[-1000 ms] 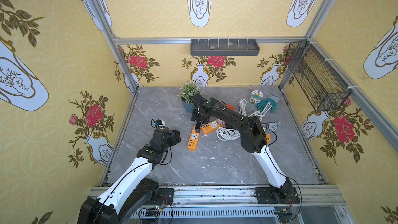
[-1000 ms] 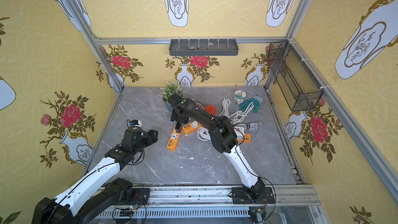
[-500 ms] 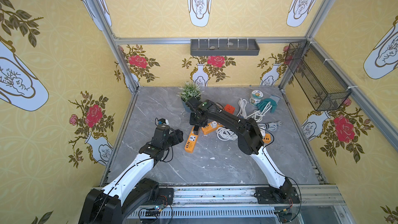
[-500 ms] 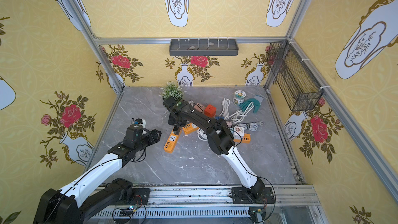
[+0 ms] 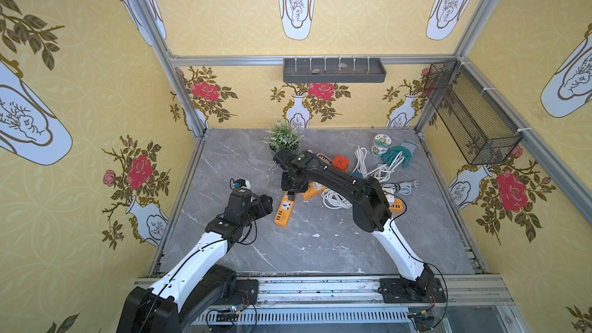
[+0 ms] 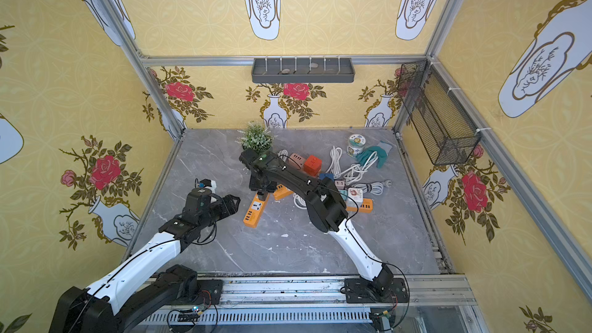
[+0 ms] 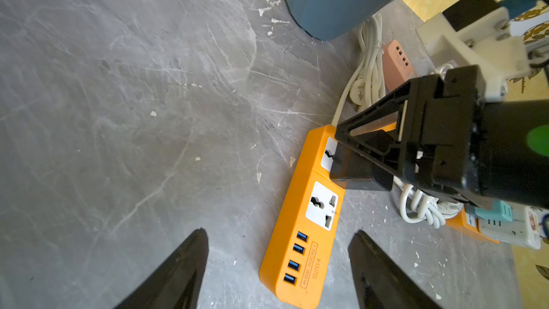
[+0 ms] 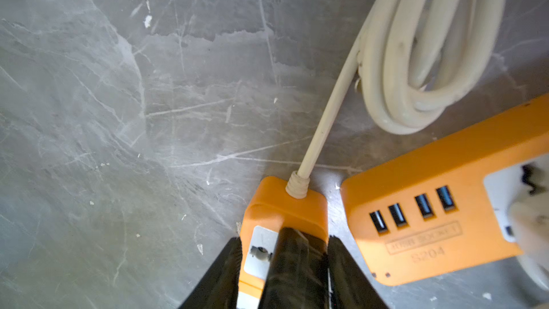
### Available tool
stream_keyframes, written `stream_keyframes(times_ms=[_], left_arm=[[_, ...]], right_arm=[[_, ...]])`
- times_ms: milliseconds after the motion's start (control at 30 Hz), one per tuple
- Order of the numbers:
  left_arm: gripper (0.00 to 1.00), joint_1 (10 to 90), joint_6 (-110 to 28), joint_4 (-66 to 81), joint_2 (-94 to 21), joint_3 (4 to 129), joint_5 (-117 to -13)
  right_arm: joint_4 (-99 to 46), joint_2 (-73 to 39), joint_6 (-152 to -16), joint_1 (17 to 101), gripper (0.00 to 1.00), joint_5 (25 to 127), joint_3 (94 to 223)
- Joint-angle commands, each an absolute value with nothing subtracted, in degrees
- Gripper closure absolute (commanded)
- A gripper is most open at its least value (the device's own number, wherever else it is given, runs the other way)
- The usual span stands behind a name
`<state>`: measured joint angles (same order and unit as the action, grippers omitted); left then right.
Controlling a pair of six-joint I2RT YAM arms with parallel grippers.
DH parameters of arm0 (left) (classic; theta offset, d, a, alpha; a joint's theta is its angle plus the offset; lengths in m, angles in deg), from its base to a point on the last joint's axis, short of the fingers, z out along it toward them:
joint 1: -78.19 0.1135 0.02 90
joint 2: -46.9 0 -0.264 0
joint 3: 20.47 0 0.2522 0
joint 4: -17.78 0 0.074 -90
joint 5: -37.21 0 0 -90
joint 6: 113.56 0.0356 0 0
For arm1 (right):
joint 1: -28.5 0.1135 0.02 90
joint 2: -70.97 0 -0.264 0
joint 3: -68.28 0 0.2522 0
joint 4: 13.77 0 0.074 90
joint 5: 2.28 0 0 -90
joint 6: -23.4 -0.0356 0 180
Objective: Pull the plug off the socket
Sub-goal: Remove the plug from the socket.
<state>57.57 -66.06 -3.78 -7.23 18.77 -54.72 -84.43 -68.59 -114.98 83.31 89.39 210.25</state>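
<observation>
Over the last second your right fingers (image 8: 225,269) are moving mostly level, already down at the plug on the orange strip (image 5: 283,211), and your left fingers (image 7: 184,263) are sliding forward over the counter (image 5: 320,245) toward that strip's port end. The black plug (image 7: 359,170) is sitting in the socket (image 7: 326,151) nearest the cord end, standing up off the strip's face. The right fingers are straddling it, drawn narrow: one is lying against the plug, but a sliver of white socket face is showing beside the other, so I cannot tell whether you are truly clamping yet. The strip's long axis is running from the cord end, on the potted plant (image 5: 283,137) side, to the port end, which is pointing at your left arm. I judge the pull should be going at right angles to that, up and away from the face. The left fingers are standing wide and holding nothing, just beside the port end but apart from it, so that arm is looking the nearer one for pinning the strip. Counting: one black plug, two sockets and four blue ports on this strip, a second orange strip (image 8: 430,173) of the same make lying just beside it, and a third orange one (image 6: 365,205) lying farther off under your right arm
</observation>
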Motion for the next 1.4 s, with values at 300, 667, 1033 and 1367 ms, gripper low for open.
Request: stream_keyframes(times_ms=[300,667,1033,1367], left_arm=[[0.19,58.0,-65.2,-1.0,-7.8,17.1,-60.9],[0.16,60.8,-72.5,31.5,-23.0,13.9,-100.9],[0.29,58.9,-73.8,31.4,-36.7,18.5,-101.0],[0.22,59.0,-65.9,15.6,-33.6,20.8,-91.8]], right_arm=[[-77.5,-61.2,-112.6,83.6,0.79,88.6,203.0],[-42.3,-39.4,-101.3,78.0,0.85,71.5,167.4],[-38.9,-37.5,-101.6,77.5,0.87,69.9,163.8],[-36.9,-35.8,-101.9,76.2,0.88,68.8,161.3]])
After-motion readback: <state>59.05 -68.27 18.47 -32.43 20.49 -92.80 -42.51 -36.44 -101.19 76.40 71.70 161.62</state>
